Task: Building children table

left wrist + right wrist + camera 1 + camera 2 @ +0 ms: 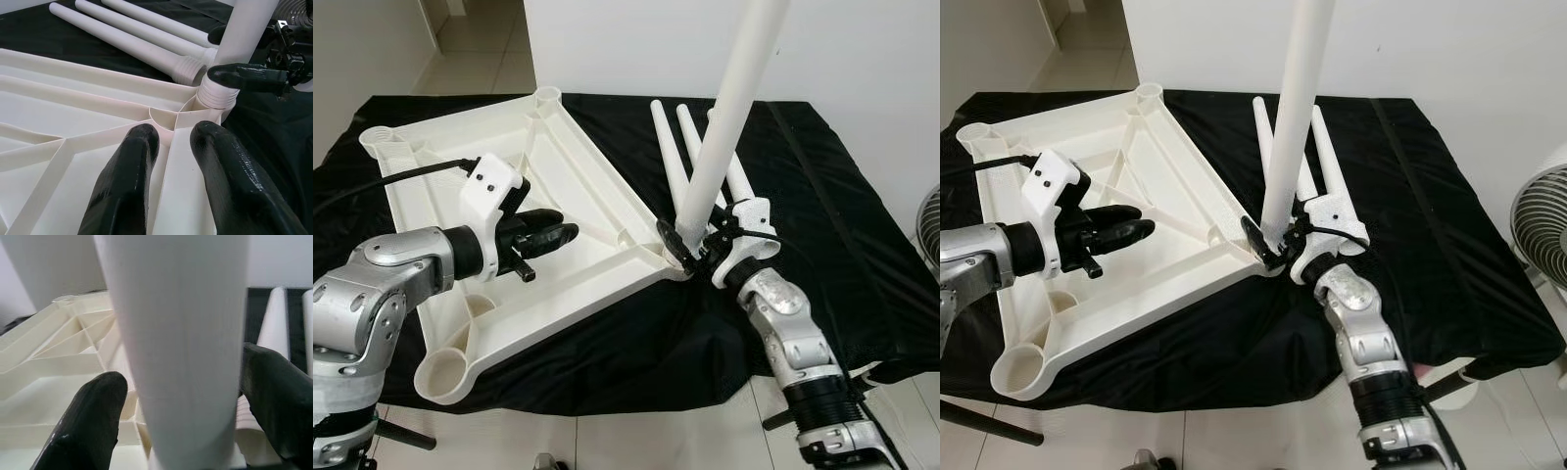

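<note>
**Leg Seated at Tabletop Corner — Right Gripper Open Around It**

Black cloth [842, 225] covers the work surface; pale floor tiles and a white wall border it, and a fan [1542, 220] stands at the robot's right.

One white tabletop [558, 186] lies upside down on the cloth, ribs facing up. Four round corner sockets are visible in the head views.

Legs counted: four. One upright leg [729, 108] stands in the tabletop corner socket nearest the right arm, its ridged base at the socket mouth. Three loose legs [668, 147] lie side by side on the cloth just beyond that corner.

Right gripper [690, 253] — fingers set on either side of the upright leg near its base, open around it.

Left gripper [553, 235] — positioned over the tabletop's underside, pointing toward the occupied corner. Its two fingers [124, 186] sit a narrow gap apart, holding nothing.
</note>
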Available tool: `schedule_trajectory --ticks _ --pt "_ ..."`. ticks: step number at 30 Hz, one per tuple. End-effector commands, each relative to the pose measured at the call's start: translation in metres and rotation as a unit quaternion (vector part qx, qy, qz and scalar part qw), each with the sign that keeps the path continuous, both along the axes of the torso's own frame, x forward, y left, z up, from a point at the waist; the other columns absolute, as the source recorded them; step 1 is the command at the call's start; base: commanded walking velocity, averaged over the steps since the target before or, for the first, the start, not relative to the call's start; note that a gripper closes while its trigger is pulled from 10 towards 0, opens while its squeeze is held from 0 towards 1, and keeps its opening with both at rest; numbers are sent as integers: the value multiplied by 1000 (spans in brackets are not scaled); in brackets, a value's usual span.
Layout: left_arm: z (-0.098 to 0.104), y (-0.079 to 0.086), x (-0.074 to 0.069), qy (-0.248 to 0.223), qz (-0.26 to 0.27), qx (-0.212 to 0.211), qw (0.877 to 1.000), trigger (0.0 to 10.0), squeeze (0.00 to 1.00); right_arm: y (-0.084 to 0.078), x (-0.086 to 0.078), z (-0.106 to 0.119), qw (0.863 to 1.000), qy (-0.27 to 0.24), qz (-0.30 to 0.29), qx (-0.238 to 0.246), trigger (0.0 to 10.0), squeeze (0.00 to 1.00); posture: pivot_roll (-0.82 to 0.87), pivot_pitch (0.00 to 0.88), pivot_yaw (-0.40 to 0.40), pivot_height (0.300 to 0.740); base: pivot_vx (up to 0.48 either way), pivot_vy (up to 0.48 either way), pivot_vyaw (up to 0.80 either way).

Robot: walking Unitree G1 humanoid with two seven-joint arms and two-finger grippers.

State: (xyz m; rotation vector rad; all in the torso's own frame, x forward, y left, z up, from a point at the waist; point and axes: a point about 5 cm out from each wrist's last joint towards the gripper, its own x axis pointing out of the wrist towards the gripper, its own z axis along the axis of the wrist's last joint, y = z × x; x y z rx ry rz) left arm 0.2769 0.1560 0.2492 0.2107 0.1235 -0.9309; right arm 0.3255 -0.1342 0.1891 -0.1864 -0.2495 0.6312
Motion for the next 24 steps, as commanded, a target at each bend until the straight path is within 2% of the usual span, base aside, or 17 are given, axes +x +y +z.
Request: schedule_trajectory --ticks 1,5,12,20,21,22,23,24 --pt "2 2 3 -13 25 -2 1000 10000 0 -2 3 5 1000 5 24 -13 10000 0 27 118 33 740 0 0 0" --pt "3 2 3 -14 26 -2 1000 10000 0 -6 9 11 997 11 60 -42 10000 0 31 117 32 740 0 0 0" --pt "3 3 2 -15 27 -1 1000 10000 0 -11 18 14 992 17 85 -88 10000 0 34 115 32 740 0 0 0" --pt "4 4 2 -15 27 1 1000 10000 0 -13 22 15 989 38 110 -91 10000 0 38 112 35 740 0 0 0" --pt "4 4 2 -15 27 1 1000 10000 0 -12 23 15 988 45 118 -85 3725 0 40 111 36 740 0 0 0" --pt "4 4 2 -15 27 1 1000 10000 0 -12 23 15 988 45 118 -85 3725 0 40 111 36 740 0 0 0" --pt "4 4 2 -15 27 1 1000 10000 0 -12 24 14 988 59 128 -68 0 0 42 111 36 740 0 0 0" --pt "4 4 2 -15 27 1 1000 10000 0 -12 24 14 988 59 128 -68 0 0 42 111 36 740 0 0 0"
